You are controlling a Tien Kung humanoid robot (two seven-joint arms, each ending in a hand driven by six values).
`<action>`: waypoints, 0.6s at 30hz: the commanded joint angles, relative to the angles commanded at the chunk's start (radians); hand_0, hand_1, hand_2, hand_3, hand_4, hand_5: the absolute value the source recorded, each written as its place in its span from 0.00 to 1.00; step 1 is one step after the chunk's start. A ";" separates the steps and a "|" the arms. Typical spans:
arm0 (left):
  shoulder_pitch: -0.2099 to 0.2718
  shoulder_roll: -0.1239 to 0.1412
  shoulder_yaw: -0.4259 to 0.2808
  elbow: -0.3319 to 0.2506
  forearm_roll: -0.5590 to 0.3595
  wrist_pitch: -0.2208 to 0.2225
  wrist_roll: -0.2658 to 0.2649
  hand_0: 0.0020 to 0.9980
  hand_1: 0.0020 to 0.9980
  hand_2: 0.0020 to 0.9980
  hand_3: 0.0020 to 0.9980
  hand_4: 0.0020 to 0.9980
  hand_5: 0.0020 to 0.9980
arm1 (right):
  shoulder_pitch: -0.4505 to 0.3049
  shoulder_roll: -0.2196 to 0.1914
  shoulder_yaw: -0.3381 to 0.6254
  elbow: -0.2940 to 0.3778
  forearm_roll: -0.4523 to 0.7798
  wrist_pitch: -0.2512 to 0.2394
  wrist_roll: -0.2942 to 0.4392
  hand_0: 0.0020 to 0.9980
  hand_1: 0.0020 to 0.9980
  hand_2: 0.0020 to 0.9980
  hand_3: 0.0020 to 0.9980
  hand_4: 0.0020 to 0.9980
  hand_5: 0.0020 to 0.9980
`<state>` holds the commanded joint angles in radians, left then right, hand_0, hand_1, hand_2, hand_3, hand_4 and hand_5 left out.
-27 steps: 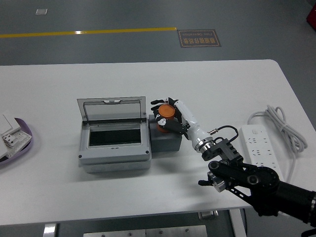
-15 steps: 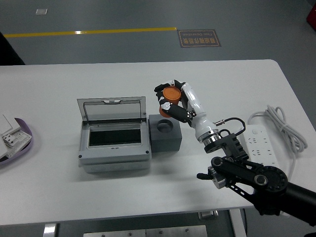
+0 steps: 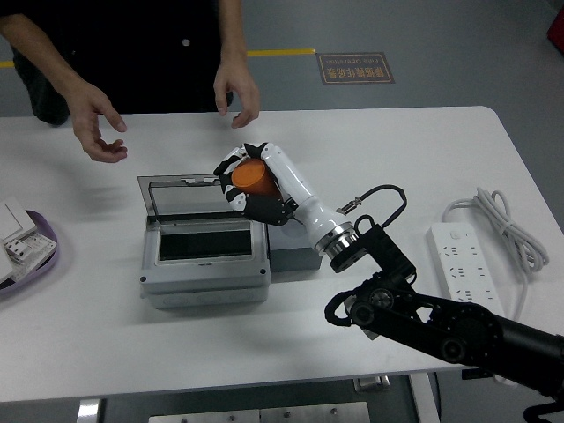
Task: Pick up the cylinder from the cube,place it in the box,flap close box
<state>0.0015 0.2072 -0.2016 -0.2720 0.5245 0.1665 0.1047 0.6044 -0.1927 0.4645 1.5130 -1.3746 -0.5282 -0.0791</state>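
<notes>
Orange cylinder held aloft in right hand, fingers wrapped around its curved side, tipped so one flat end faces up and left. Sits above the back right corner of the grey box, over the raised clear lid, clear of the dark cube just right of the box. Looks short, stubby, smooth-walled, uniformly orange; likely rigid plastic, light, probably a bit slippery, not fragile. Best taken around the round wall, opposing fingers across the middle, as now. Box opening dark, seemingly empty, lid upright on the far hinge. Person's two hands hover open above the counter at far side, touching nothing. Left arm not seen.
</notes>
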 joint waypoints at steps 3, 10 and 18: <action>0.002 0.002 -0.002 0.001 -0.001 0.000 0.000 0.51 0.56 0.56 0.59 0.71 0.15 | 0.023 0.009 -0.023 -0.005 -0.111 0.063 -0.111 0.00 0.13 0.26 0.23 0.00 0.00; 0.004 -0.002 -0.013 0.000 0.014 -0.003 0.008 0.51 0.56 0.56 0.60 0.71 0.15 | 0.073 0.030 -0.088 -0.023 -0.294 0.116 -0.360 0.00 0.13 0.26 0.23 0.00 0.00; 0.004 0.002 -0.020 0.000 0.020 -0.003 0.011 0.52 0.56 0.56 0.60 0.72 0.15 | 0.130 0.055 -0.165 -0.043 -0.287 0.113 -0.462 0.29 0.41 0.53 0.49 0.09 0.00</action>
<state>0.0052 0.2093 -0.2211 -0.2718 0.5443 0.1630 0.1158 0.7343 -0.1379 0.2992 1.4698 -1.6613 -0.4155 -0.5414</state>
